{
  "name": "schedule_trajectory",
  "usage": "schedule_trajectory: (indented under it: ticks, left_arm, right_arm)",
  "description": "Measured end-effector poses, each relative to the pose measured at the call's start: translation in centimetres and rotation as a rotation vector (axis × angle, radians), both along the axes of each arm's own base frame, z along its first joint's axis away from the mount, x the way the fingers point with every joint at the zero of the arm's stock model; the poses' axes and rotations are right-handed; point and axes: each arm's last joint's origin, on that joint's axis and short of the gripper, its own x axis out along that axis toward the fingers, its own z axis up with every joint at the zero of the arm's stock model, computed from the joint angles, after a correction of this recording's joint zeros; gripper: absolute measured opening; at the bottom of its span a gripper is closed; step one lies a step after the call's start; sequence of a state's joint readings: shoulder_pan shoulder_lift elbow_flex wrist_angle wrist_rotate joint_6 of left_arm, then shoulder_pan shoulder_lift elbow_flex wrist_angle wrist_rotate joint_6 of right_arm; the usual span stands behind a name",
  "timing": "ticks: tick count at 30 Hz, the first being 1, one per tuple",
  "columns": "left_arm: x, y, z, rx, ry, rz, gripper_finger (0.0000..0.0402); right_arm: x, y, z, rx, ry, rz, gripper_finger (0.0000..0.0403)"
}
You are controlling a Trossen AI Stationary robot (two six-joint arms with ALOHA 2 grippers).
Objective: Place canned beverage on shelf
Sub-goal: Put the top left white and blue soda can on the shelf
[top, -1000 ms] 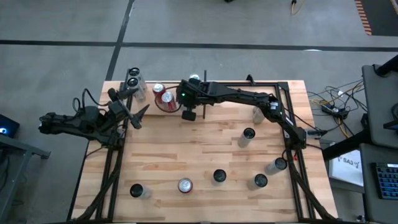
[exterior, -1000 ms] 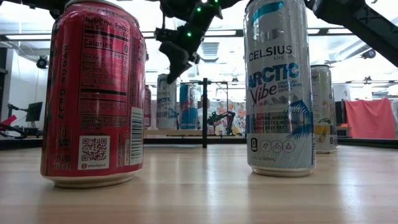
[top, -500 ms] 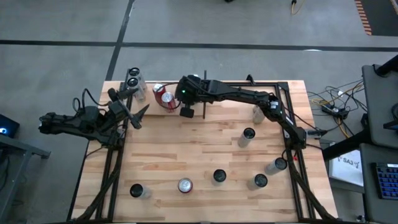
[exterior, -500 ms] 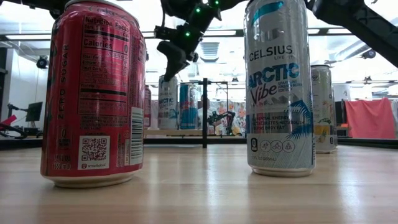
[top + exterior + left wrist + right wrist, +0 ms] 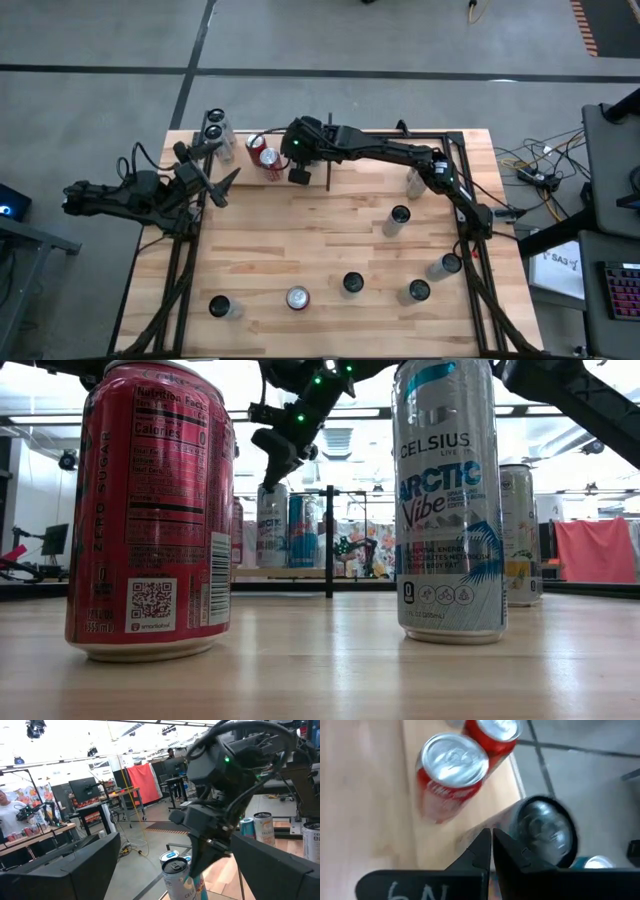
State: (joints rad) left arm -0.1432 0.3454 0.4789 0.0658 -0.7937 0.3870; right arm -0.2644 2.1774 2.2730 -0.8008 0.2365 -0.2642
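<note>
Two red cans (image 5: 262, 152) stand upright on the shelf (image 5: 300, 573) at the table's far left; in the low view a white can (image 5: 270, 525) and a blue one (image 5: 303, 530) stand there beside a black rod (image 5: 328, 540). My right gripper (image 5: 491, 845) is shut and empty. It hangs slanting down just above these cans (image 5: 298, 176), and in its wrist view the red cans (image 5: 452, 770) and a dark-topped can (image 5: 542, 830) lie beyond its tips. My left gripper (image 5: 215, 185) waits open at the table's left edge.
Several more cans stand loose on the wooden table: a silver one (image 5: 399, 215) at mid right and a row near the front (image 5: 298, 297), (image 5: 352, 283), (image 5: 418, 291). Two cans (image 5: 213, 126) stand at the far left corner. A black frame (image 5: 460, 190) runs along the table's right side.
My right gripper has edged toward the table's far left, closer to the cans on the shelf, and has tipped a little less steeply downward. It has stayed shut. The white can on the shelf has shifted a little toward the blue one; the other cans have not moved.
</note>
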Motion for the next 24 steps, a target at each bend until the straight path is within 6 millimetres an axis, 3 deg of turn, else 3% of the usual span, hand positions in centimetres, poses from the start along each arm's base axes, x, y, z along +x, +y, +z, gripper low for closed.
schedule_trajectory:
  ticks: [9,14,18,24]
  left_arm:
    - [0.0,0.0,0.0,0.0,0.0,0.0,0.0364]
    - [0.0,0.0,0.0,0.009,0.007,0.002,0.0364]
    - [0.0,0.0,0.0,0.01,0.008,0.002,0.0364]
    - [0.0,0.0,0.0,0.01,0.007,0.002,0.0364]
  right_arm:
    - [0.2,-0.4,0.1,-0.012,-0.022,-0.002,0.0009]
    - [0.1,0.0,2.1,-0.006,-0.095,-0.018,0.0009]
    - [-0.5,-2.1,2.8,-0.007,-0.131,-0.069,0.0009]
    - [-0.6,-4.0,1.6,0.061,-0.136,-0.066,0.0009]
